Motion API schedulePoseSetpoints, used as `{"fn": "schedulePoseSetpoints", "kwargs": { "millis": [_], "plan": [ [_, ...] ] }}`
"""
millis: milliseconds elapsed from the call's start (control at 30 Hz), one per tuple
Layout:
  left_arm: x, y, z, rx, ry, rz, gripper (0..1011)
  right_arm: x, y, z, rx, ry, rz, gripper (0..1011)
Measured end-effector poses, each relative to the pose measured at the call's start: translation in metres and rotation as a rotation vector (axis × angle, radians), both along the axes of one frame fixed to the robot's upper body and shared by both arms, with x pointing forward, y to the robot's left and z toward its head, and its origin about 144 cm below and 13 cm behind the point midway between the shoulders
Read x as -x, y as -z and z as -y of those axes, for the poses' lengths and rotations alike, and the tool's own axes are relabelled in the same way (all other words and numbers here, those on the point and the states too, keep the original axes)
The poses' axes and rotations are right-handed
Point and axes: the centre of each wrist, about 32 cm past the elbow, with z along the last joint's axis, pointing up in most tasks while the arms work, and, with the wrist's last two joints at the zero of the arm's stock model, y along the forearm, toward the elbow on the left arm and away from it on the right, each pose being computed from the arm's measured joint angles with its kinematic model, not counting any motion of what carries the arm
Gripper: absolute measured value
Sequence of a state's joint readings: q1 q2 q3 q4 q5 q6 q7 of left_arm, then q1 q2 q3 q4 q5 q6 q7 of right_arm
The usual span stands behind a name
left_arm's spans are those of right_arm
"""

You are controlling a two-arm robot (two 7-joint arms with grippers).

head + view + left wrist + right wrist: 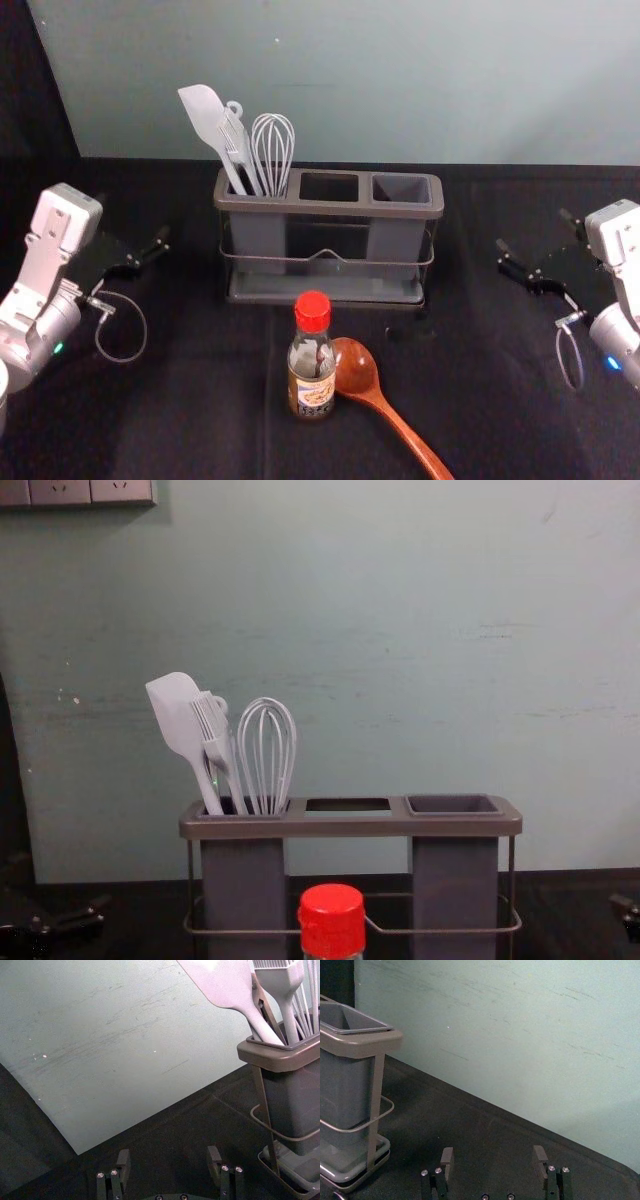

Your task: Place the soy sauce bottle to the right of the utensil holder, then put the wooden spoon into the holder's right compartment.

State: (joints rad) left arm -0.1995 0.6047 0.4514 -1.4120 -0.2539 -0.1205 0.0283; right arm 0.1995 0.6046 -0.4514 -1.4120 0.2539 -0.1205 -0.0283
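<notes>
Grey-green wall, black worktop: bottle and spoon in front of the holder

Wall [400, 90] upright behind everything. Worktop [200, 430] under black cloth.

Utensil holder [330, 208] at the back, near the wall: brownish-grey frame, grey cups at its left and right ends.

Left tool [137, 232] over the worktop, left of the holder and apart from it; in its wrist view the left tool [168, 1152] has its fingers spread. Right tool [537, 232] over to the holder's right, likewise clear of it; its wrist view shows fingers wide apart, nothing between them.

Wooden spoon [357, 370] lying in front of the holder, bowl towards it, handle slanting nearer and rightward.

Soy sauce bottle [312, 365] upright, before the holder's middle, just left of the spoon bowl; contact there, cannot tell. Red cap [332, 920] on top.

Spatula [205, 115], whisk [273, 150] and brush [213, 725] standing in the left compartment, heads up.
</notes>
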Motion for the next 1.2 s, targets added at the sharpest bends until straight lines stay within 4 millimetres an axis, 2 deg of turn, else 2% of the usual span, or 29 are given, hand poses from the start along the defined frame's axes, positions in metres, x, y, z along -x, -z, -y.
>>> {"fn": "schedulePoseSetpoints", "kwargs": {
  "millis": [1200],
  "plan": [
    [0.0,0.0,0.0,0.0,0.0,0.0,1005,0.0,0.0,0.0,0.0,0.0,0.0,1004]
  ]
}}
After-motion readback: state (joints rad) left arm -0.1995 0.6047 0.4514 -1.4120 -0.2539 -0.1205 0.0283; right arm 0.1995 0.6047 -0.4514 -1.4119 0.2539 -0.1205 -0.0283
